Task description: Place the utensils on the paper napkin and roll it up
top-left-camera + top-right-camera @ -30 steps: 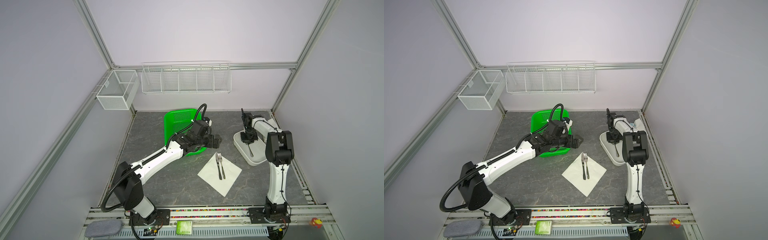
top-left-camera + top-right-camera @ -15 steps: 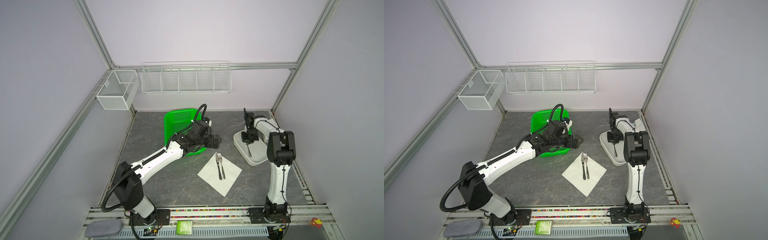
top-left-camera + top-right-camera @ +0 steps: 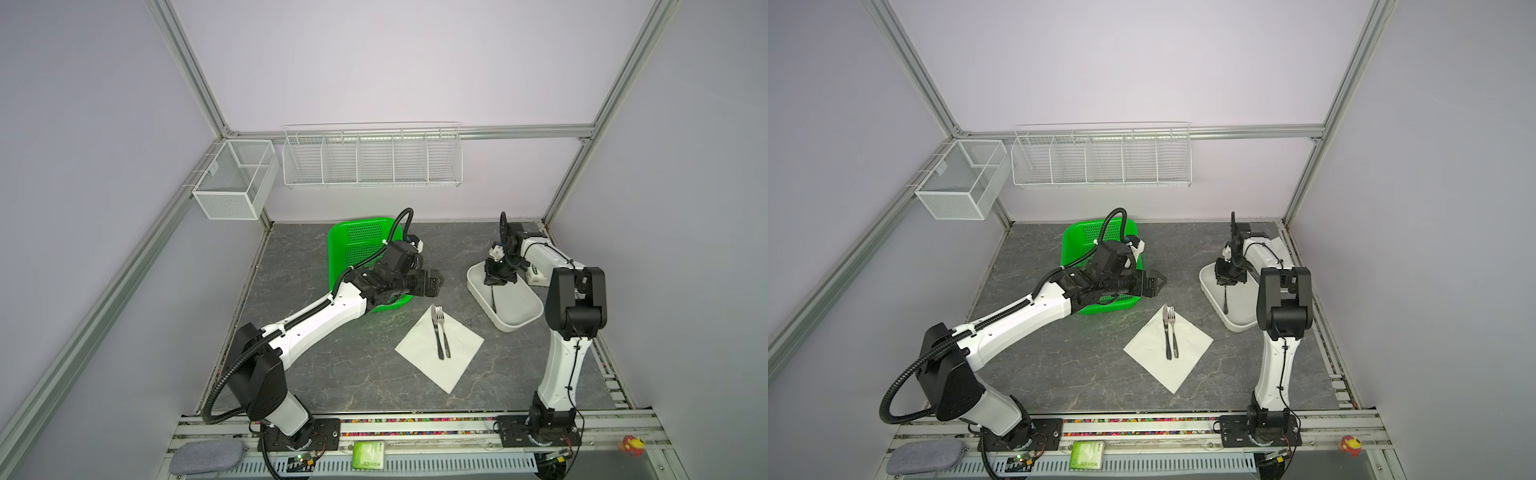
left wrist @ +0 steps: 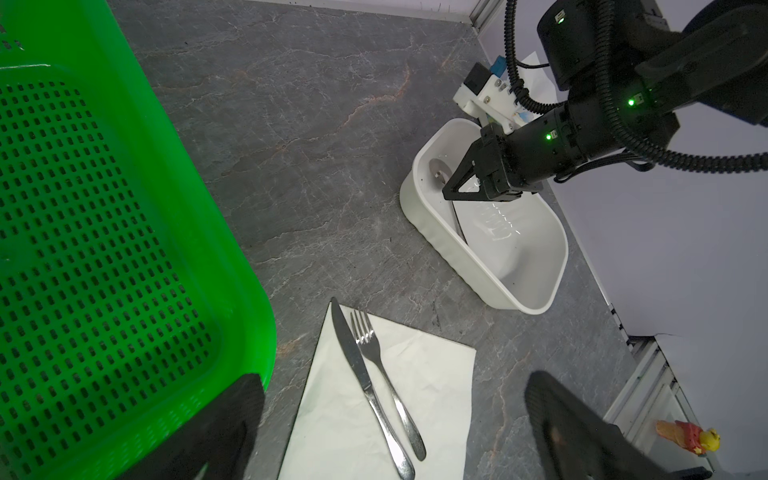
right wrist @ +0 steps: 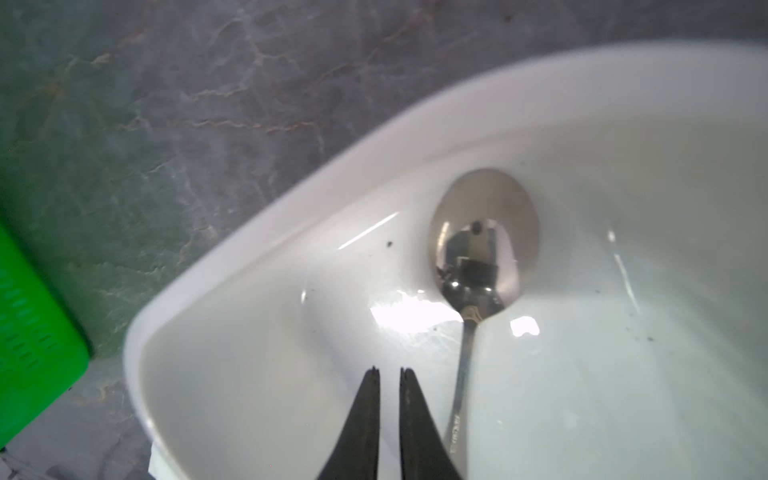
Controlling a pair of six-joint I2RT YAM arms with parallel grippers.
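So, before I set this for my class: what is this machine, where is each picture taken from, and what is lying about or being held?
It is a robot with two arms fixed at the front of a grey table. Each arm ends in a two-fingered gripper.

Two pictures look down from overhead on the whole scene and are nearly alike. The other two come from small cameras on the wrists, so they show close-ups.

On the table lies a white napkin with a knife and a fork side by side on it. There is also a green basket and a white dish with a spoon in it.

The left gripper hangs open near the basket, holding nothing. The right gripper reaches into the dish beside the spoon's handle, with its fingers almost together and gripping nothing.
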